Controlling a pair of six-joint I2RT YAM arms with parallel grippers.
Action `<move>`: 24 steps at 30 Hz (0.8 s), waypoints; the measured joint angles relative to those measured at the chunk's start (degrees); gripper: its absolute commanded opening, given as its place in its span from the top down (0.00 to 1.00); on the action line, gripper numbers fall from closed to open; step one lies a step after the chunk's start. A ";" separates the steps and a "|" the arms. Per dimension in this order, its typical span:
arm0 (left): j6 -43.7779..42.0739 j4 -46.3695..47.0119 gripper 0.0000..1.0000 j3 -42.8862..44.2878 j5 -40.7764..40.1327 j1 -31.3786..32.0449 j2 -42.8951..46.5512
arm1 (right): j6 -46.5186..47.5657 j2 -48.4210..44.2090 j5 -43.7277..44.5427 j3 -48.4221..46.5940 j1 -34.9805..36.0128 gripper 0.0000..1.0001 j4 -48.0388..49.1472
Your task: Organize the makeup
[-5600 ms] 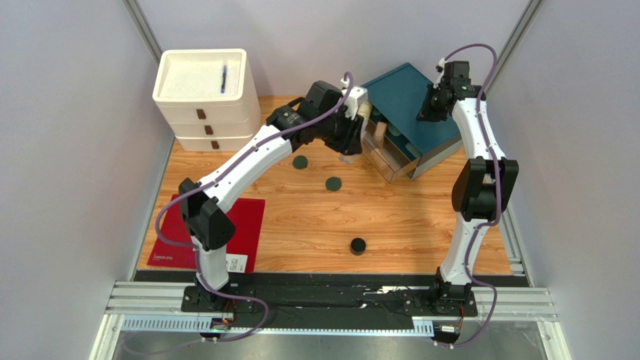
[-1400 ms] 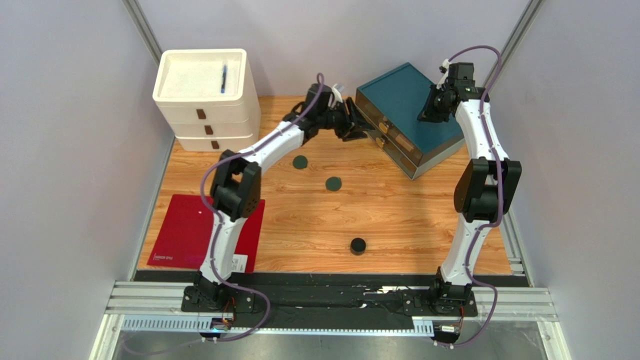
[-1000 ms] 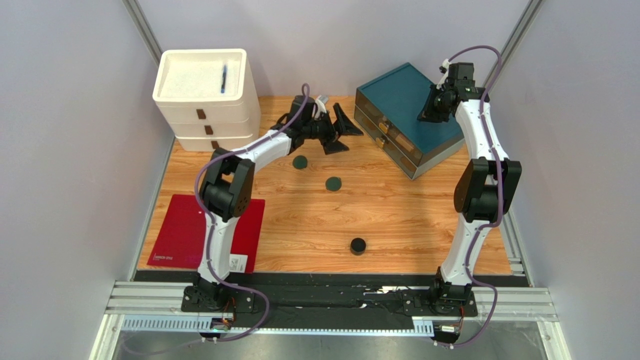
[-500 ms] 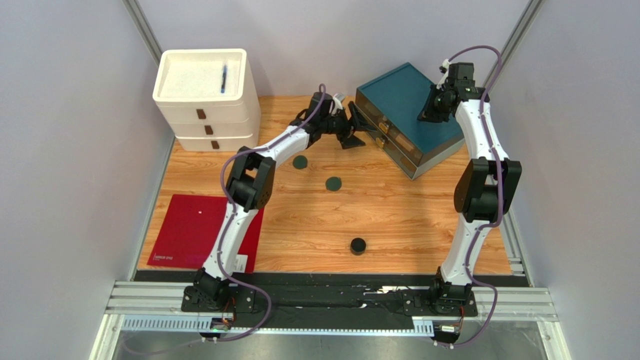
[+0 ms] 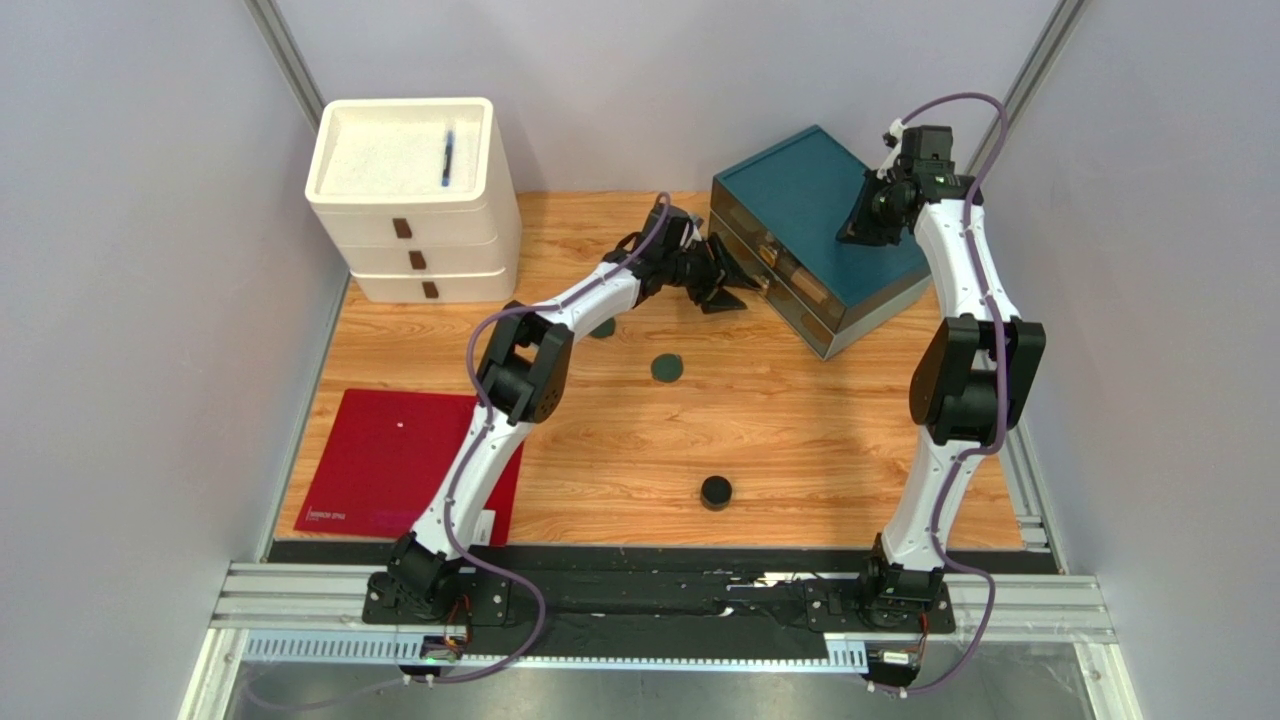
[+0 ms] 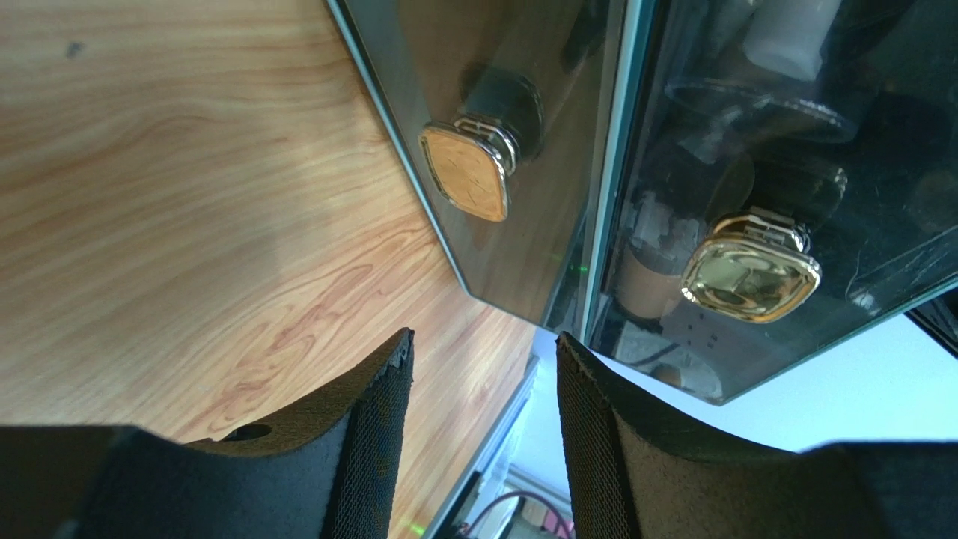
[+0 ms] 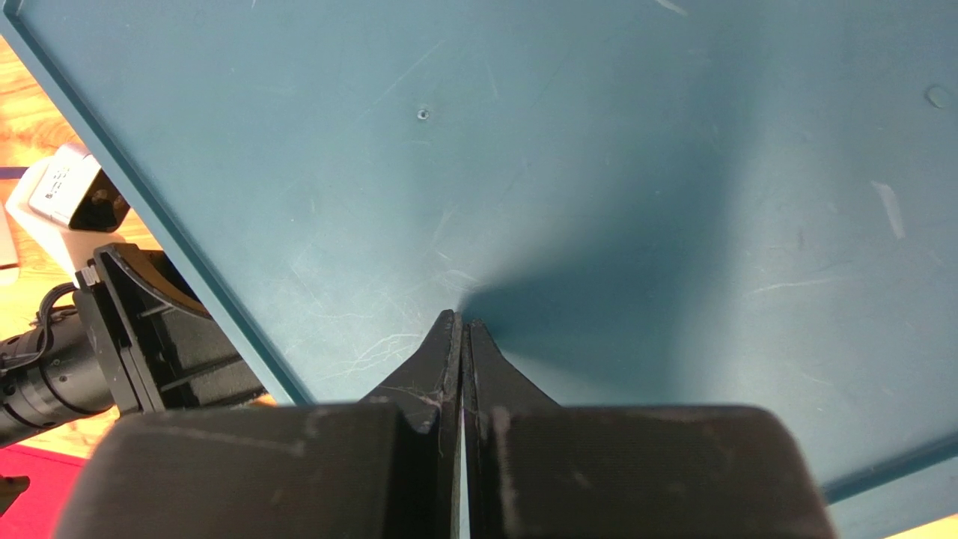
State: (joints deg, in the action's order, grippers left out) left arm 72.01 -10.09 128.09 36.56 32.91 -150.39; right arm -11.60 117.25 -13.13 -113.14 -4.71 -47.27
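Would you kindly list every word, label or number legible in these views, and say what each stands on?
Nothing can be read clearly in any view.
red mat: a short line of white print at its near left corner, too small to read.
white part at the left edge of the right wrist view: tiny dark marks, too small to read.

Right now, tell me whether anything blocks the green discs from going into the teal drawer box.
Yes: both drawers of the teal drawer box look shut, so their tinted fronts bar the green discs. The open left gripper faces the gold knobs with nothing visible between.
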 measured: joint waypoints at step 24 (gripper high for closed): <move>4.96 1.51 0.46 7.26 -4.66 0.17 -6.43 | -0.63 0.00 -1.44 0.00 -1.27 1.00 -0.33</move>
State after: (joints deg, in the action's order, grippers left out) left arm 76.97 -8.58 135.35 31.90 33.08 -156.81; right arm -12.23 117.25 -14.57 -113.14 -5.98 -47.59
